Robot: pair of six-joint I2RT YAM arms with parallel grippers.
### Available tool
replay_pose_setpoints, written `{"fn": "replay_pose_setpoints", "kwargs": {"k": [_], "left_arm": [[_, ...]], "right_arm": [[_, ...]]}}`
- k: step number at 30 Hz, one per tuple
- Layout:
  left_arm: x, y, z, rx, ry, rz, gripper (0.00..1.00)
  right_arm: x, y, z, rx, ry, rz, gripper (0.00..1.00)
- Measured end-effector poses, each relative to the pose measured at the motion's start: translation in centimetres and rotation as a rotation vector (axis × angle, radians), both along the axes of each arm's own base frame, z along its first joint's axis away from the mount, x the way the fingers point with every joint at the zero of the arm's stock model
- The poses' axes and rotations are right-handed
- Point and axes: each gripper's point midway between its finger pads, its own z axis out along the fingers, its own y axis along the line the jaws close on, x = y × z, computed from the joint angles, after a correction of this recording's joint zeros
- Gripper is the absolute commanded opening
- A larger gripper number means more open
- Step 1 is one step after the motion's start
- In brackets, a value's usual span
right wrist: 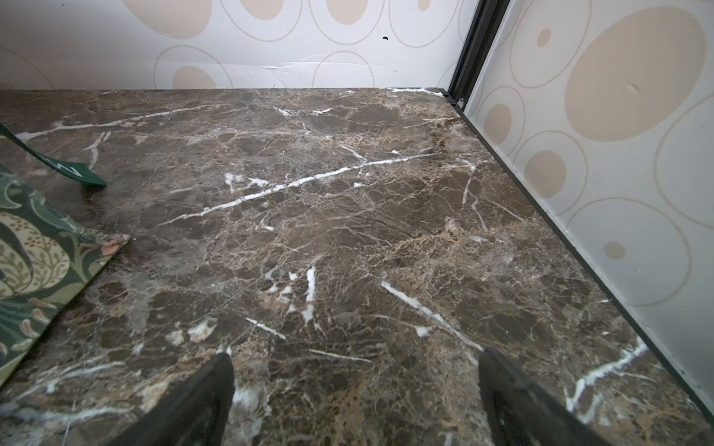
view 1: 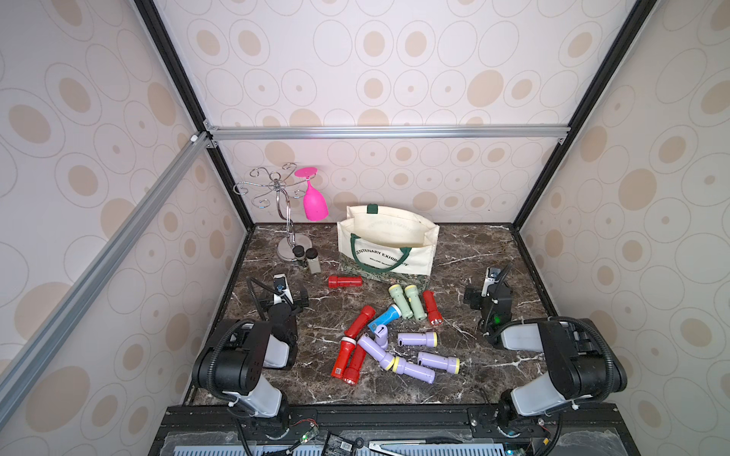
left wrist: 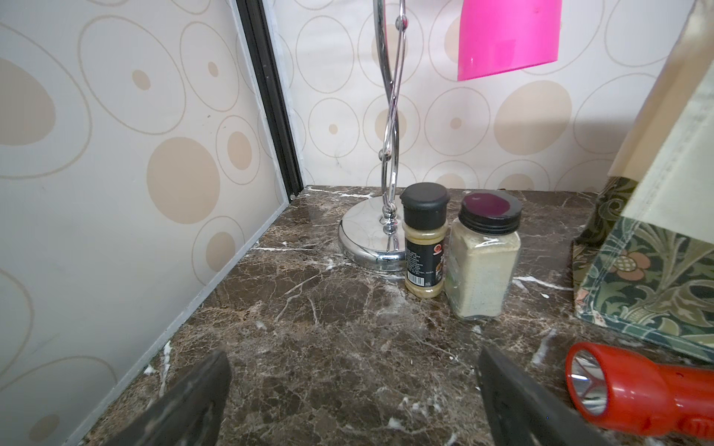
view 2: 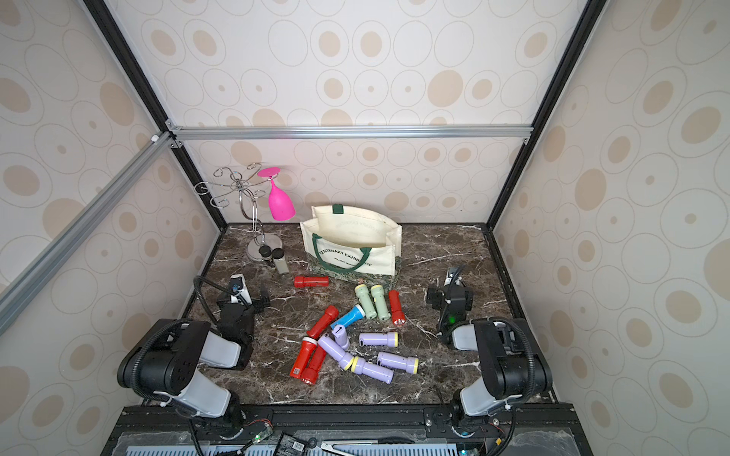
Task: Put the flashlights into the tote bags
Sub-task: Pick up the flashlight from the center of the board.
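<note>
Red, lilac, pale-green and one blue flashlights (view 1: 416, 338) lie scattered on the near side of the cream, green-handled tote bag (view 1: 422, 252). The left gripper (left wrist: 353, 386) and right gripper (right wrist: 355, 374) gape wide, empty.

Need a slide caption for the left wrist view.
Open left gripper over brown marble tabletop, facing two dark-capped spice jars; red plastic flashlight lying alongside.

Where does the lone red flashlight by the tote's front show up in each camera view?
Top view: lone red flashlight lies before the tote bag, near the jars.
Top view: same spot.
Left wrist: flashlight beside the open left gripper, lens toward the camera.
Right wrist: not in it.
Shared landmark: the bag's green patterned band.
</note>
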Motion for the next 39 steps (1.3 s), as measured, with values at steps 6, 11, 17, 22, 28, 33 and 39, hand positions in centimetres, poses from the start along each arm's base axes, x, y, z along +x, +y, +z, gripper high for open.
{"fn": "replay_pose_setpoints", "kwargs": {"k": [6,11,17,22,28,33,39], "left_arm": [[0.0,0.0,0.0,0.000,0.000,0.000,1.00],[0.0,0.0,0.0,0.000,0.000,0.000,1.00],[0.0,-0.2,0.1,-0.001,-0.002,-0.012,1.00],[-0.1,-0.5,1.5,-0.004,-0.014,-0.031,1.00],[0.5,-0.8,4.3,-0.039,-0.016,-0.042,1.00],[0.7,-1.7,6.2,-0.159,0.016,-0.077,1.00],[0.8,-4.5,8.8,-0.349,0.118,-0.147,1.00]], "right_arm": [[0.0,0.0,0.0,0.000,0.000,0.000,1.00],[0.0,0.0,0.0,0.000,0.000,0.000,1.00],[0.0,0.1,0.0,-0.001,0.002,0.009,1.00],[-0.3,0.8,1.1,0.002,-0.001,0.051,1.00],[0.1,2.3,4.6,0.008,-0.010,0.111,1.00],[-0.5,3.7,8.4,0.043,-0.023,0.126,1.00],[-1.5,4.0,12.9,0.168,0.075,0.042,0.99]]}}
